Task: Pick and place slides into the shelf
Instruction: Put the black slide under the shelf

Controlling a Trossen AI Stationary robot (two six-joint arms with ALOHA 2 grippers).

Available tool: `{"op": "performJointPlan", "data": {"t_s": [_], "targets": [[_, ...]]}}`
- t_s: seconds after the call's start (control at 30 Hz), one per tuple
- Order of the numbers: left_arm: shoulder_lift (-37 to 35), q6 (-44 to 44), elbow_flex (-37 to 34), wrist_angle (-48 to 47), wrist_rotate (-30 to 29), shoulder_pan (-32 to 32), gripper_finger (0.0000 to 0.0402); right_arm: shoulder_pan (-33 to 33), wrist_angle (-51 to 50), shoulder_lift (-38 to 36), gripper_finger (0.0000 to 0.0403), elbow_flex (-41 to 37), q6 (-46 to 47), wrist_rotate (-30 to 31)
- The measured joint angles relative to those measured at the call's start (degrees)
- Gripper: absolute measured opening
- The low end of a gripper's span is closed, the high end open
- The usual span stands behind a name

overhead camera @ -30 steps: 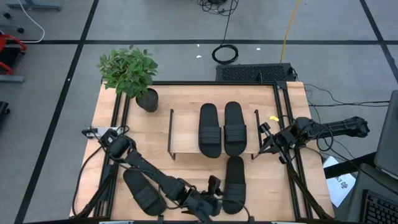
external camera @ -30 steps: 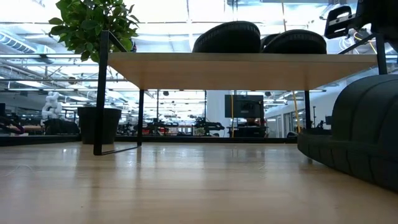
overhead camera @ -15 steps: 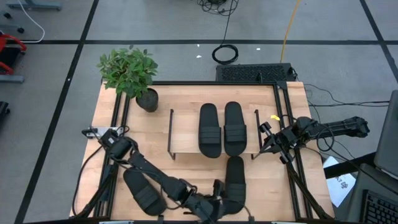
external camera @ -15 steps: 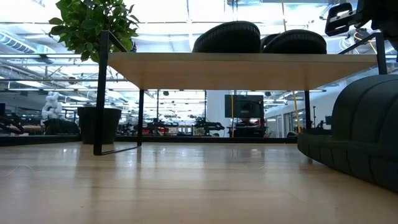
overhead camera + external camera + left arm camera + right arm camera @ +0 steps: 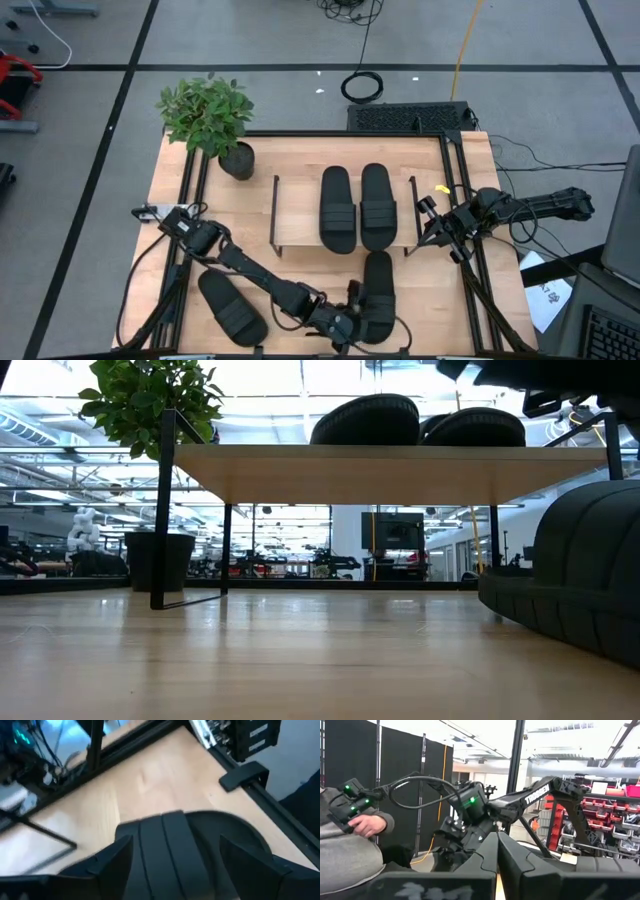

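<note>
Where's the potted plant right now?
In the high view the potted plant stands at the table's far left corner, just left of the shelf.

The shelf (image 5: 300, 215) top is half filled by two slides (image 5: 356, 207); its left half lies bare. Beneath, open passage is seen, bounded by thin black legs (image 5: 160, 510).

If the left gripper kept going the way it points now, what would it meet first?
Most likely the slide lying on the table in front of the shelf: the left gripper, fingers spread, is right at its near end, with the sandal between them in the wrist view. Whether they touch is unclear.
</note>
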Motion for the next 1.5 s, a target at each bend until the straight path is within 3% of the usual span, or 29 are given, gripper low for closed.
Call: {"op": "performJointPlan", "data": {"t_s": [0.43,0.6,0.83,1.07,1.2,1.4,1.5], "targets": [[4.59,7.74,0.02,1.50,-4.85,-0.42,0.0287,0.00,-0.05,0.11,0.0000,0.00,-0.15,0.11],[5.16,6.76,0.04,2.84,-5.52,-0.71,0.0293,-0.02,-0.05,0.12,0.0000,0.00,-0.24,0.21],[5.22,9.19,0.02,2.01,-18.28,-0.71,0.0294,-0.02,-0.07,0.14,0.0000,0.00,-0.48,0.22],[5.24,8.71,0.02,0.03,-12.78,0.87,0.0289,0.00,-0.07,0.13,0.0000,0.00,-0.22,0.22],[5.22,11.18,0.04,0.06,-9.51,1.09,0.0220,-0.02,-0.07,0.14,0.0000,0.00,-0.22,0.22],[5.22,12.58,0.04,2.03,-9.62,0.85,0.0026,-0.01,-0.10,0.13,0.0000,0.00,-0.24,0.22],[5.22,10.83,0.04,3.71,-13.99,0.74,0.0017,-0.02,-0.10,0.14,0.0000,0.00,-0.24,0.22]]}}
